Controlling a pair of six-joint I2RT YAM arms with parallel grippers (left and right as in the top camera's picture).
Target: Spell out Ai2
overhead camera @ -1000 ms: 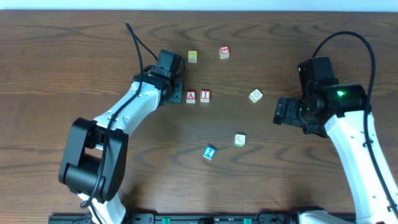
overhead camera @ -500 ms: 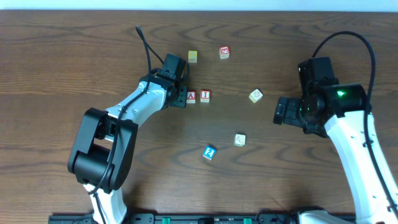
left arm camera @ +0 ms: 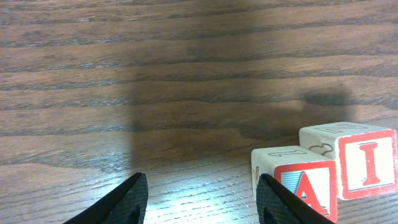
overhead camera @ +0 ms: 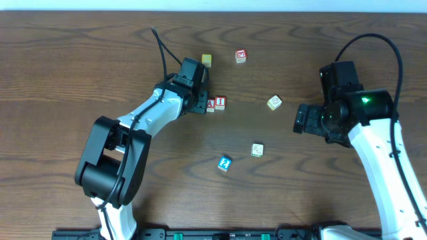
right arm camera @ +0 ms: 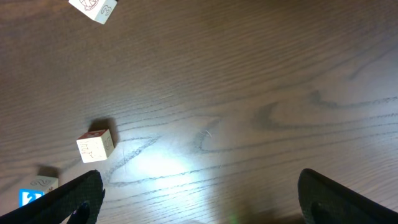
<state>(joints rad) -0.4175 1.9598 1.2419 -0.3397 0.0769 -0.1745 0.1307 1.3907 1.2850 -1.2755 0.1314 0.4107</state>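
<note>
The wooden cube with a red letter A point(left arm camera: 304, 186) sits touching the wooden cube with a red letter I point(left arm camera: 363, 163), upper middle of the dark wooden counter point(overhead camera: 80, 67). The blue cube marked 2 point(overhead camera: 225, 163) lies well apart. The left fingers point(left arm camera: 127, 202) stand spread wide, empty, just beside the A. The right fingers point(right arm camera: 78, 198) are spread wide too, holding nothing.

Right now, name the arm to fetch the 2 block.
Right, probably: the right fingers are open, the blue 2 block shows in their camera, and the free spot past the I block is their side. The left fingers crowd the A block.
</note>
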